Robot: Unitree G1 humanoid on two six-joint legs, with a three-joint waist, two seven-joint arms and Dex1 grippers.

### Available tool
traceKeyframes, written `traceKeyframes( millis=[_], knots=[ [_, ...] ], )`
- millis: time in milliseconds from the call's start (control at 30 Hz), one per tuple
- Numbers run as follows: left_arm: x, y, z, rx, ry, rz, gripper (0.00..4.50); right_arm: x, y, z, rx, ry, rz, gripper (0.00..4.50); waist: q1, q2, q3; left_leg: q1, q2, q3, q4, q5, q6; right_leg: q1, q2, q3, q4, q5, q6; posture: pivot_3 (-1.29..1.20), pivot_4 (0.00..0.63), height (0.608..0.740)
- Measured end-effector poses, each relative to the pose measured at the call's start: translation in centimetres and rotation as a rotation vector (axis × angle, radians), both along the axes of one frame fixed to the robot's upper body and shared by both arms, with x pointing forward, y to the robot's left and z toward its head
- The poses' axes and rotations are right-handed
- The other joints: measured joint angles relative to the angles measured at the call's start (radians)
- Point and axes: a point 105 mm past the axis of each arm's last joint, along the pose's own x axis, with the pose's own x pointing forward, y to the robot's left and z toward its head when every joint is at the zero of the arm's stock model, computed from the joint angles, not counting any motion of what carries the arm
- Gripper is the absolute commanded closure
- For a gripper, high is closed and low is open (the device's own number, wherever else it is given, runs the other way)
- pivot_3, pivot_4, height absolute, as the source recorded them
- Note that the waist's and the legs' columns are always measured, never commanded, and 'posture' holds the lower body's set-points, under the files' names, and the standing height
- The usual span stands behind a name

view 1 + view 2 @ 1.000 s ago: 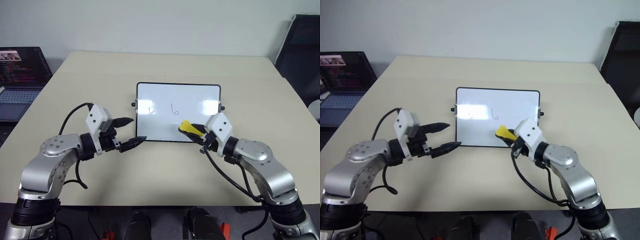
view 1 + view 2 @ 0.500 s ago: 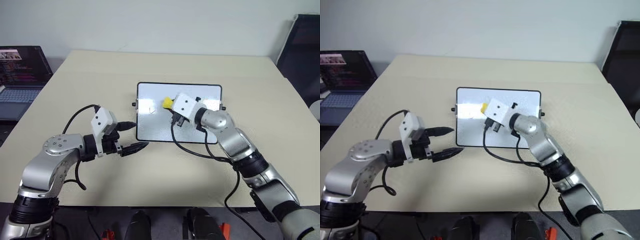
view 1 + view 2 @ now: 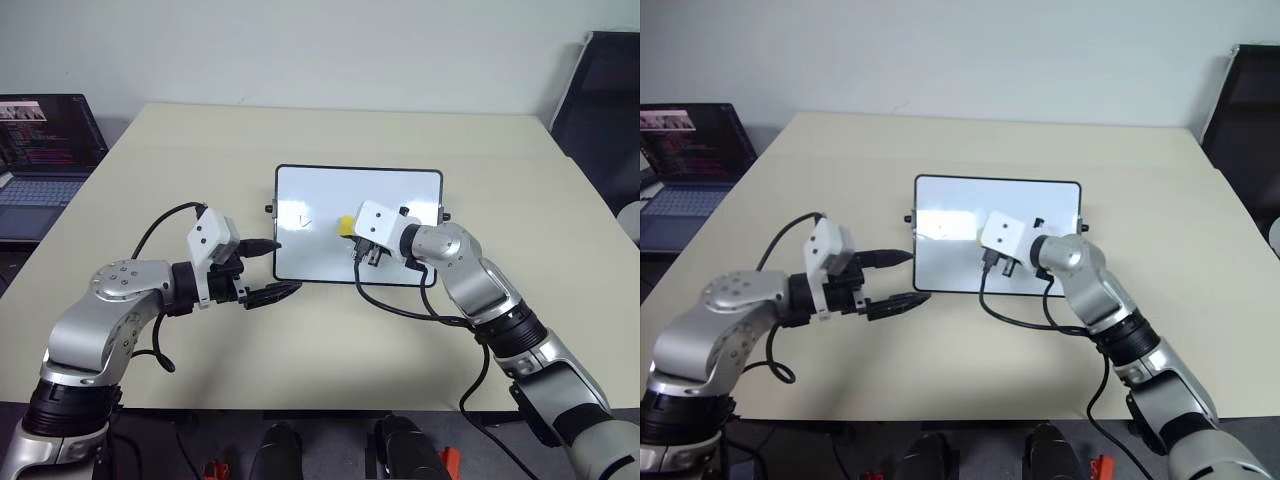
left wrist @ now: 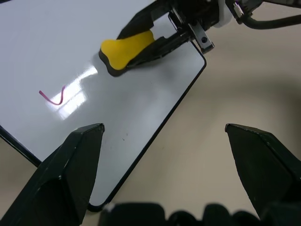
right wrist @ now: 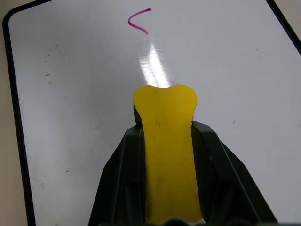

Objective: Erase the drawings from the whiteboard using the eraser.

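Eraser: the yellow eraser [image 5: 167, 155] rests on the middle of the whiteboard [image 3: 320, 190], clamped between the fingers of the right claw [image 5: 164, 141].
Drawing: one purple squiggle [image 5: 138, 21] sits just beyond the eraser's tip.
Whiteboard: flat on the beige tabletop [image 3: 300, 340].
Left claw [image 3: 268, 268]: fingers spread, holding nothing, at the board's near left corner.
Laptop [image 3: 40, 160]: far left edge.

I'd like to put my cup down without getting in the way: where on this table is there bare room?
Bare: the table strip behind the whiteboard, and the stretch to its right. Crowded: the board's near left corner, where the left gripper hovers open, and its middle, where the right gripper presses the eraser. The laptop sits far left.
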Motion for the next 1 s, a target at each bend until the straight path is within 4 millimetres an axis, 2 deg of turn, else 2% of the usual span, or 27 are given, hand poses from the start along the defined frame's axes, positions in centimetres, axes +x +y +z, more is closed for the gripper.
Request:
traceKeyframes(
  millis=[100, 200, 500, 633, 767, 900, 1000],
  knots=[
    [0.0, 0.1, 0.0, 0.0, -0.004, -0.006, 0.0, 1.1, 0.2, 1.1, 0.044, -0.062, -0.053, 3.51, -0.001, 0.0, 0.0, 0.0, 0.0, 0.0, 0.001, 0.0, 0.0, 0.0, 0.0, 0.0, 0.0, 0.001, 0.0, 0.0, 0.15, 0.74],
    [0.1, 0.1, 0.0, 0.004, -0.008, -0.005, 0.0, 1.9, -0.7, 2.3, 0.057, -0.109, -0.102, 3.51, 0.002, 0.0, 0.0, 0.0, 0.0, 0.0, 0.001, 0.001, 0.0, 0.0, 0.0, 0.0, 0.0, 0.001, 0.0, 0.0, 0.15, 0.74],
    [0.1, 0.2, 0.0, 0.009, -0.018, -0.006, 0.0, -0.7, -1.0, -0.9, -0.065, 0.029, 0.022, 3.51, 0.0, 0.0, 0.0, 0.0, 0.0, 0.0, 0.001, 0.001, 0.0, 0.001, 0.0, 0.0, -0.001, 0.001, 0.0, 0.0, 0.15, 0.74],
    [0.3, 0.5, -0.2, 0.007, -0.004, 0.005, 0.0, 0.3, -0.8, -0.2, -0.042, -0.031, -0.024, 3.51, -0.002, 0.0, 0.0, 0.001, 0.0, 0.0, 0.001, 0.002, 0.003, 0.001, 0.0, 0.0, 0.0, 0.003, -0.001, 0.0, 0.15, 0.74],
    [0.4, 0.5, -0.1, 0.007, -0.008, 0.0, 0.0, 1.4, -1.7, 1.0, -0.028, -0.095, -0.084, 3.51, 0.003, 0.0, 0.0, 0.0, 0.0, 0.0, 0.001, 0.004, 0.005, 0.002, 0.0, 0.0, -0.001, 0.003, -0.001, 0.0, 0.15, 0.74],
    [0.4, 0.5, -0.1, 0.006, -0.01, -0.001, 0.0, 0.6, -2.2, 0.5, -0.068, -0.068, -0.053, 3.51, 0.005, 0.0, 0.0, -0.001, 0.0, 0.0, 0.001, 0.004, 0.005, 0.002, 0.0, 0.0, -0.002, 0.003, -0.001, 0.0, 0.15, 0.74],
    [0.4, 0.4, -0.1, 0.004, -0.012, -0.003, 0.0, -0.5, -2.5, -0.8, -0.111, -0.009, -0.014, 3.51, 0.003, 0.0, 0.0, 0.0, 0.0, 0.0, 0.0, 0.004, 0.005, 0.002, 0.0, 0.0, -0.002, 0.003, 0.0, 0.0, 0.15, 0.74]
  ],
)
